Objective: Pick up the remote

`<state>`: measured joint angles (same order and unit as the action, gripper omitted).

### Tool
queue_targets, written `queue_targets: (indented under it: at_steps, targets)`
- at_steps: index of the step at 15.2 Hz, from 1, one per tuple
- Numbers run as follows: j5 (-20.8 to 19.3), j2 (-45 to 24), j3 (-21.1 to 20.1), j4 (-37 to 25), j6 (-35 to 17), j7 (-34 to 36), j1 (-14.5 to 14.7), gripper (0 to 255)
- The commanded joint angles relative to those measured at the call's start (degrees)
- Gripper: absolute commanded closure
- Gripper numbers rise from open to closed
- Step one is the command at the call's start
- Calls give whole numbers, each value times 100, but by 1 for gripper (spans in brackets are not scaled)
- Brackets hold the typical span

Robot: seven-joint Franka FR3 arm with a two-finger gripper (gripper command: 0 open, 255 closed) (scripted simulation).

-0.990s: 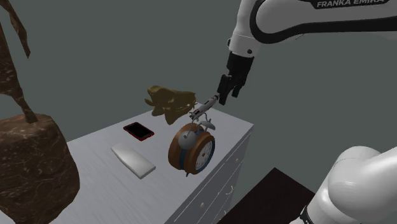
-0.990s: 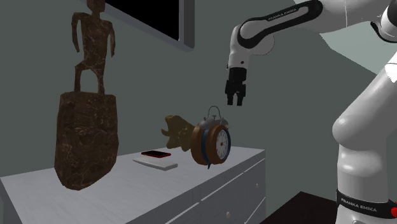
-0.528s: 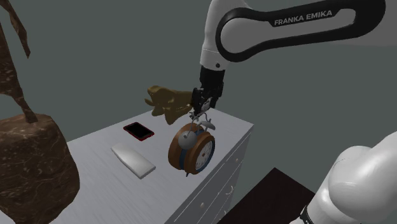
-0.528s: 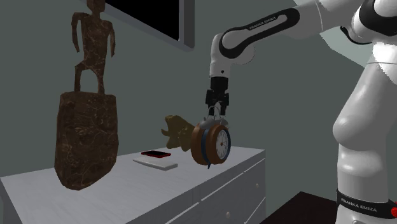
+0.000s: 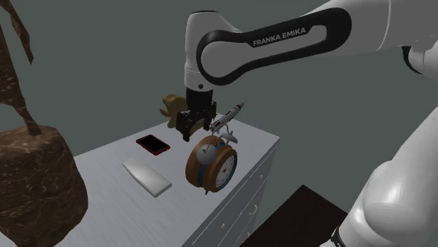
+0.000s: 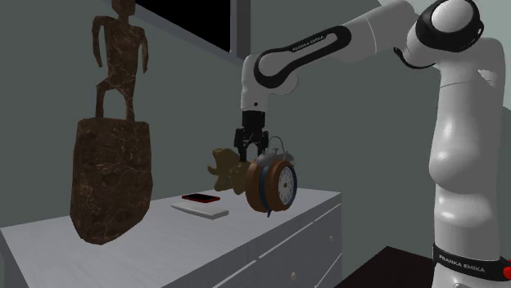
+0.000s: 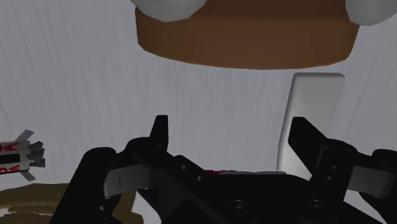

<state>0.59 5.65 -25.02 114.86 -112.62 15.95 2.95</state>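
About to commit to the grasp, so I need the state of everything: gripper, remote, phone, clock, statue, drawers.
Gripper: open, empty, over the dresser top.
Remote: lying flat on the dresser, not held.
Phone: lying flat beside the remote.
Clock: standing upright near the front edge.
Statue: upright.
Drawers: shut.

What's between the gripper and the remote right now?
Nothing. In the shoulder view only bare dresser top shows between the gripper and the remote; the phone lies off that line.
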Motion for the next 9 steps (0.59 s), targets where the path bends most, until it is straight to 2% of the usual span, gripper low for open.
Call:
queue_targets:
  at_steps: [1, 5, 9]
  targets:
    - [-175, -422, -130, -205, -131, 260, 64, 0]
    - [-617, -1357, -300, -899, -161, 777, 284, 0]
    - [-1060, -2322, -337, -1733, -72, 1221, 632, 0]
